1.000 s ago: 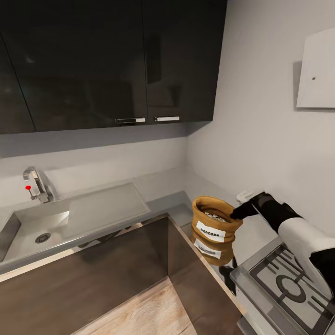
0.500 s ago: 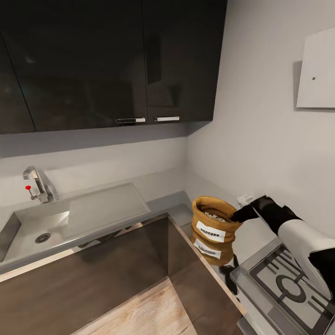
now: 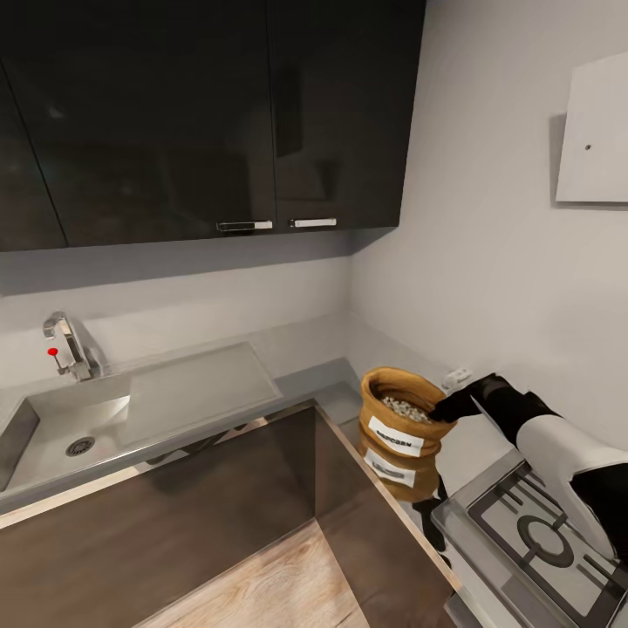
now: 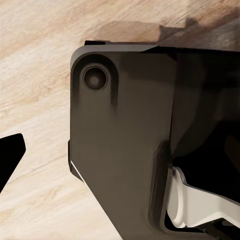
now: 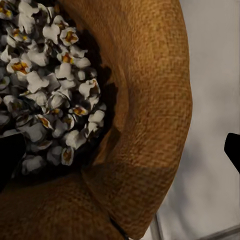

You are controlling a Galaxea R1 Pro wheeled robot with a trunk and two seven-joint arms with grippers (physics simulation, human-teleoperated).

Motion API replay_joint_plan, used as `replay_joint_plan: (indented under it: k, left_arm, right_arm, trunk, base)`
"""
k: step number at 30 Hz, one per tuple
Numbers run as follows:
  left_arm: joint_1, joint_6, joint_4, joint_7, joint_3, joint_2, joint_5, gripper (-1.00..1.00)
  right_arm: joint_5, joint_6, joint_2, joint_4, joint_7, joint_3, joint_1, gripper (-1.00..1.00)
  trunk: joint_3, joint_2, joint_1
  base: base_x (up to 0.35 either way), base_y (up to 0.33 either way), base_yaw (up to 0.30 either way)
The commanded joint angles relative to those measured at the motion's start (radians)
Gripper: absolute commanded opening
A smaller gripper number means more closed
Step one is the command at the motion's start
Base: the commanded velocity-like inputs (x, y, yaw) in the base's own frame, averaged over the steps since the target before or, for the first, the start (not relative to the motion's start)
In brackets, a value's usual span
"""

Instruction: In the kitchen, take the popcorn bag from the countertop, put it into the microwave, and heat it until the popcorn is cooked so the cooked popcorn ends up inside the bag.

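The right gripper [image 3: 447, 406] straddles the tan burlap popcorn bag's [image 3: 397, 423] rim, jaws apart; closing and lifting comes next.

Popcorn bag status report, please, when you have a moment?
Right hand straddling rolled rim, not closed. Tan-brown burlap popcorn bag upright on grey countertop. Nothing blocking.

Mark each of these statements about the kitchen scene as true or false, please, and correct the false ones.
1. The popcorn bag stands on the countertop. True.
2. The bag lies in the sink. False: it stands near the gas hob, far from the sink.
3. The right gripper is at the bag's rim. True.
4. The bag is closed. False: its mouth is open and the popcorn inside shows.
5. The upper cabinets are white. False: they are glossy and dark.
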Motion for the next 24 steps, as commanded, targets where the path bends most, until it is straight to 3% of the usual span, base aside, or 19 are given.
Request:
replay_joint_plan:
  k: [1,14,15,24]
  left_arm:
    - [-0.001,-0.003,0.001,0.0,0.006,0.0,0.0,1.0]
    - [-0.001,-0.003,0.001,0.0,0.006,0.0,0.0,1.0]
    - [-0.001,-0.003,0.001,0.0,0.006,0.0,0.0,1.0]
    - [-0.001,-0.003,0.001,0.0,0.006,0.0,0.0,1.0]
  right_arm:
    - [0.011,0.004,0.0,-0.002,0.006,-0.001,0.0,1.0]
    - [0.011,0.004,0.007,-0.002,0.003,-0.001,0.001,1.0]
    - [0.011,0.004,0.008,-0.002,0.003,-0.001,0.001,-1.0]
    - [0.011,0.004,0.008,-0.002,0.003,-0.001,0.001,-1.0]
  trunk:
    - [-0.001,-0.001,0.0]
    - [-0.001,-0.001,0.0]
    - [-0.001,-0.001,0.0]
    - [-0.001,-0.001,0.0]
  base:
    - [0.0,0.0,0.0]
    - [0.0,0.0,0.0]
    - [0.0,0.0,0.0]
    - [0.0,0.0,0.0]
